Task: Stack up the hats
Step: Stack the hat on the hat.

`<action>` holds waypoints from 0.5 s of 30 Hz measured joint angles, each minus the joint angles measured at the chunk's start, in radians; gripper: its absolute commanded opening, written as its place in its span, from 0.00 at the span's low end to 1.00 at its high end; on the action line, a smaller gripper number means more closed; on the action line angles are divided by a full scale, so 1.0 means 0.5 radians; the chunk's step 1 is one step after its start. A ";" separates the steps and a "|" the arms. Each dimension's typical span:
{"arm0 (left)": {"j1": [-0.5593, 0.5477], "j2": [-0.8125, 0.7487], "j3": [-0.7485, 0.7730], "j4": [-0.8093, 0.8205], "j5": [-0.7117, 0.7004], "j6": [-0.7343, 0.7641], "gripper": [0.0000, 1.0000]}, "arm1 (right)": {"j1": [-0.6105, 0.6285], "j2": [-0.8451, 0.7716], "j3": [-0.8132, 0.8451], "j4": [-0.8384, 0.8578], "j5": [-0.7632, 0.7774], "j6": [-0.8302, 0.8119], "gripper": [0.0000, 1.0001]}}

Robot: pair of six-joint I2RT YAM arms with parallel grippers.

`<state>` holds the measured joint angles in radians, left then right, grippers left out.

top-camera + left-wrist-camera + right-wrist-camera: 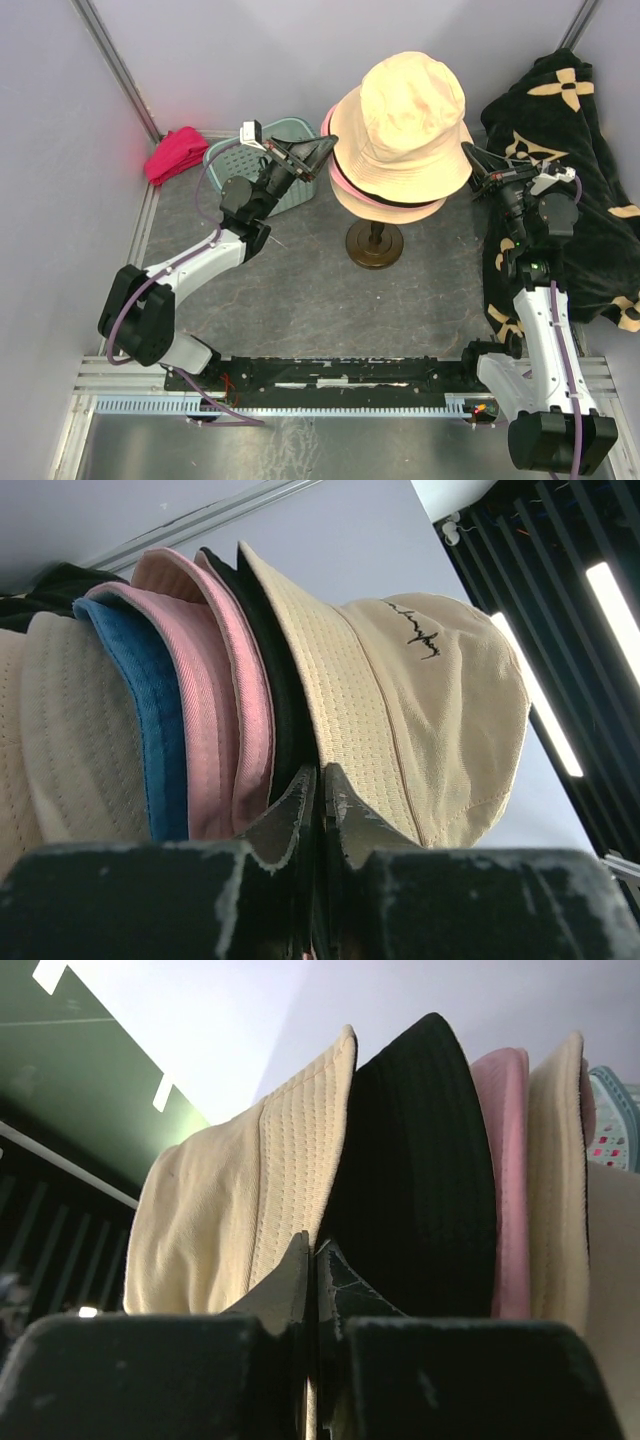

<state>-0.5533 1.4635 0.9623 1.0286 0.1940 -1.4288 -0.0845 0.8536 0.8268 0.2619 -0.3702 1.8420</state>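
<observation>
Several bucket hats sit stacked on a dark stand point(374, 245) at mid-table. The cream hat point(410, 110) is on top, with black, pink and tan brims showing under it. The left wrist view shows cream point(420, 700), black point(270, 680), pink point(220, 680), blue point(150, 700) and tan point(70, 730) brims. My left gripper point(326, 150) point(320, 772) is at the stack's left edge, jaws shut where the cream brim meets them. My right gripper point(468, 153) point(313, 1242) is at the right edge, shut on the cream brim point(200, 1210) beside the black hat point(420, 1160).
A teal basket point(232, 156) stands behind the left arm. A magenta cloth point(177, 152) lies at the back left by the wall. A large black cloth with beige flower marks point(580, 120) fills the right side behind the right arm.
</observation>
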 measured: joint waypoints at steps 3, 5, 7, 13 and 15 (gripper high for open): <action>0.024 -0.005 0.000 -0.008 0.001 0.000 0.03 | 0.003 0.015 -0.009 0.034 0.011 0.003 0.02; 0.038 -0.009 0.000 -0.013 0.002 0.000 0.03 | 0.005 0.017 -0.011 0.038 0.017 -0.002 0.02; 0.054 -0.016 -0.002 -0.021 0.002 0.000 0.03 | 0.005 0.017 -0.010 0.043 0.018 -0.019 0.02; 0.102 -0.074 -0.076 -0.019 0.002 -0.002 0.03 | 0.001 0.013 -0.013 0.048 0.018 -0.067 0.02; 0.112 -0.094 -0.105 -0.016 0.002 -0.002 0.03 | -0.004 0.011 -0.019 0.064 0.015 -0.083 0.02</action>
<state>-0.4973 1.4166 0.9096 1.0206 0.1947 -1.4300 -0.0864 0.8589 0.8173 0.2939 -0.3626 1.8004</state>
